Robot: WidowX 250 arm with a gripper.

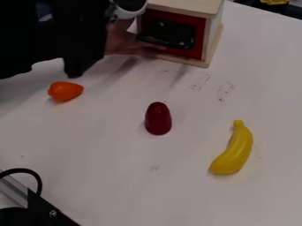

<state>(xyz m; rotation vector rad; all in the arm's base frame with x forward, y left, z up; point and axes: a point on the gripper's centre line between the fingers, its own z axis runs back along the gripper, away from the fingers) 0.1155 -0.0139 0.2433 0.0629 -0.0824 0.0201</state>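
Evidently, my gripper [75,69] hangs above the orange toy vegetable [65,91], grasp state indeterminable; a person's hand [121,40], at the wooden box [204,40], presumably steadies it.

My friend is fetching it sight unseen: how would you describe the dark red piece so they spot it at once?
Find the box with the red front at the top of the view. Below it, near the middle of the white table, is the dark red piece, rounded at the end nearer the box. It sits between the orange piece and the long, curved yellow banana.
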